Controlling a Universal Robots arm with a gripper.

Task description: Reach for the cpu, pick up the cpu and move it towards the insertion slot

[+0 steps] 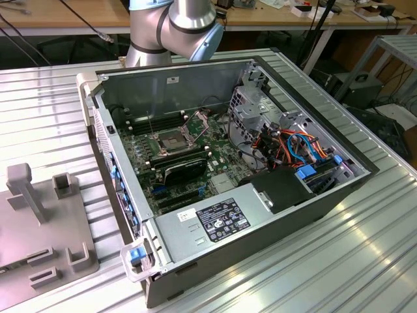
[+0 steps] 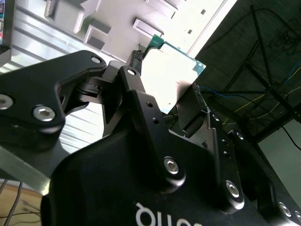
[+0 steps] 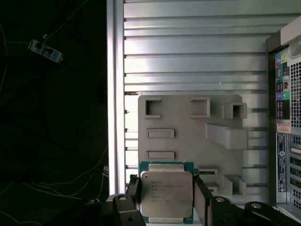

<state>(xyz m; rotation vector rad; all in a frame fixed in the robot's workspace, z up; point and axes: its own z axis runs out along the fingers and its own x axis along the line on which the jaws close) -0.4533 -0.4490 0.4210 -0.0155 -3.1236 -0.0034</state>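
The cpu (image 3: 167, 194), a pale silvery square chip on a green edge, sits between my gripper's (image 3: 167, 200) two black fingers (image 3: 133, 190), which press on opposite sides of it. It hangs in the air high above the grey fixture plate (image 3: 188, 136). In the second wrist view the cpu (image 2: 171, 70) shows bright between the same fingers (image 2: 193, 110). The insertion slot (image 1: 171, 141), a silver-framed socket with a dark centre and its metal plate hinged up, lies on the motherboard inside the open computer case (image 1: 124, 195). The arm's elbow (image 1: 176, 23) shows behind the case.
The grey fixture plate (image 1: 39, 228) with raised blocks lies on the ribbed table at the exterior view's left. Inside the case are a black finned card (image 1: 186, 168), a labelled power-supply box (image 1: 215, 222), a drive cage (image 1: 257, 111) and coloured cables (image 1: 293, 147). The table edge (image 3: 115, 94) drops to dark floor.
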